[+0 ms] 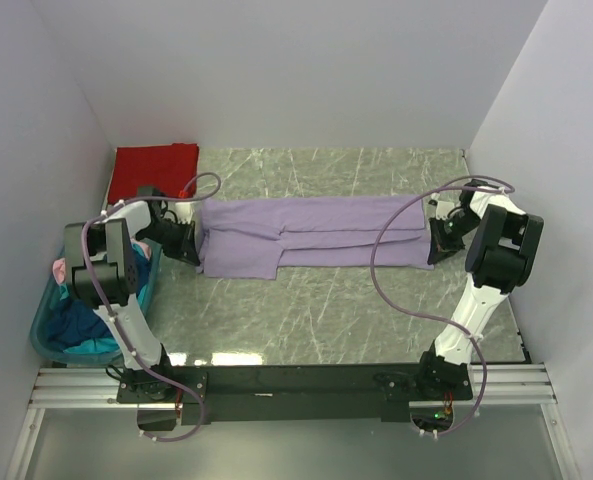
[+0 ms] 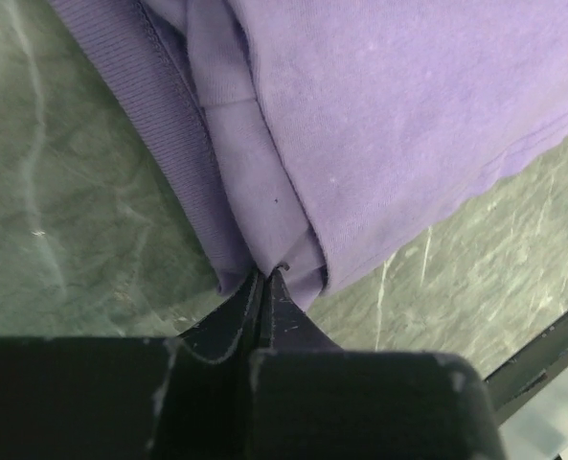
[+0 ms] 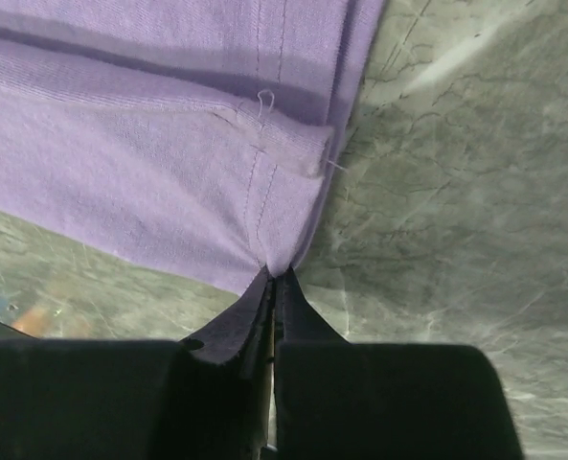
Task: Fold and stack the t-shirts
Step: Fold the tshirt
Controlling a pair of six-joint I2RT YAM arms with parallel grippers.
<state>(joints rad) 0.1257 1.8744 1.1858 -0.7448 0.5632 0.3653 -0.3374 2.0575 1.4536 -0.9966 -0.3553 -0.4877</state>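
The light purple t-shirt (image 1: pixel 311 233) lies folded into a long strip across the middle of the table. My left gripper (image 1: pixel 192 245) is shut on its left end; in the left wrist view the cloth (image 2: pixel 379 125) bunches at the closed fingertips (image 2: pixel 264 278). My right gripper (image 1: pixel 438 243) is shut on its right end; the right wrist view shows the hem (image 3: pixel 169 163) pinched at the fingertips (image 3: pixel 274 278). A folded red t-shirt (image 1: pixel 156 172) lies at the back left corner. Pink, dark blue and teal shirts (image 1: pixel 76 318) sit in the tub.
The translucent teal plastic tub (image 1: pixel 44 338) stands at the left edge beside the left arm. White walls enclose the table at the back and both sides. Purple cables loop above both arms.
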